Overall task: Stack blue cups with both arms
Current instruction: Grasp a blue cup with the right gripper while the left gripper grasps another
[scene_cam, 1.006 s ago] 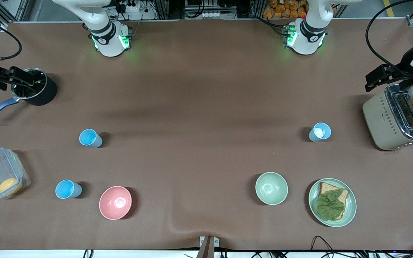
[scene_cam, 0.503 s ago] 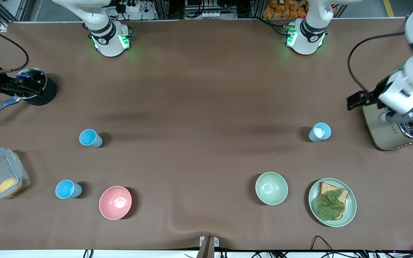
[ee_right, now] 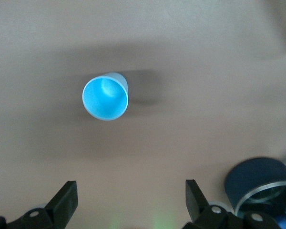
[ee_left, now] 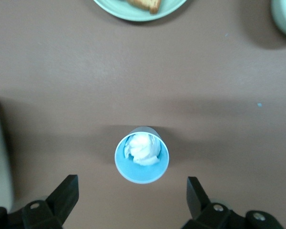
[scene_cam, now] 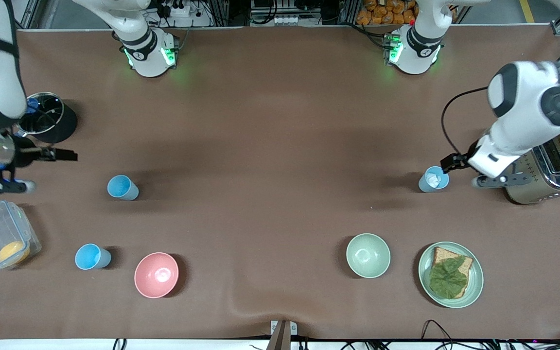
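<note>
Brown counter (scene_cam: 270, 146) holds 3 blue cups (scene_cam: 123, 187), 1 stuffed with white wadding (ee_left: 142, 155) below the left gripper (ee_left: 133, 198); both grippers' fingers (ee_right: 66, 200) spread, so stacking could jam.

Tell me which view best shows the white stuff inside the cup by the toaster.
The left wrist view: it looks straight down into the blue cup, showing the white lump inside. The front view shows the lump only as a small pale patch in it. The right wrist view shows another, empty cup.
</note>
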Motion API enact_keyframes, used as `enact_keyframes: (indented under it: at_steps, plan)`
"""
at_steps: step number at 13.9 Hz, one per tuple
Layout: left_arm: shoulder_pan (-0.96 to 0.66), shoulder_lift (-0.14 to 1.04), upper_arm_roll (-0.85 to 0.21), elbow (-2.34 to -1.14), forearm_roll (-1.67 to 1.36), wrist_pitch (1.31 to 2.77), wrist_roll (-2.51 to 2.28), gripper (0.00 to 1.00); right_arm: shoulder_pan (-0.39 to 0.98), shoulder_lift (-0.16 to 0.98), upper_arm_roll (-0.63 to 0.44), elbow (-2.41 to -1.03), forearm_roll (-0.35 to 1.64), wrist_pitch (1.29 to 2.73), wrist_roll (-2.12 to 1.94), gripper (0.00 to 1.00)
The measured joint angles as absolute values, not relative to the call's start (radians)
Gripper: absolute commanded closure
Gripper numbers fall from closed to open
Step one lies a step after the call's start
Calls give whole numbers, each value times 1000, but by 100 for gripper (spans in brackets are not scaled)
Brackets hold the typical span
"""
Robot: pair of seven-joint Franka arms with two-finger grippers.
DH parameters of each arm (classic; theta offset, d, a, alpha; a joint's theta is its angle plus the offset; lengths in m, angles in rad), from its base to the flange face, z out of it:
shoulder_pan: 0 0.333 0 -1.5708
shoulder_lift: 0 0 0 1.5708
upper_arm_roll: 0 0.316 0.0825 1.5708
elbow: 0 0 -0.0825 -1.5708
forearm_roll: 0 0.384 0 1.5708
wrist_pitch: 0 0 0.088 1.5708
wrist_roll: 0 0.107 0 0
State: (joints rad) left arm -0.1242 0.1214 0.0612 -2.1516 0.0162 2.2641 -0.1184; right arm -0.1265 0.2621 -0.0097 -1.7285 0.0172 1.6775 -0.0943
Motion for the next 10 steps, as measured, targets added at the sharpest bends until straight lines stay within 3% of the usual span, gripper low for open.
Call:
enact_keyframes:
  at_steps: [6,9,10]
  plan:
    - [-92,264,62,-2194,24,2405,-97,7,-145,380,-10,-1856,18,1966,-167,0]
    - [-65,285,62,-2194,25,2411,-73,24,-143,446,-1,-1860,28,2014,-169,0]
    - [-63,289,62,-2194,25,2412,-73,35,-139,461,3,-1860,32,2025,-169,0]
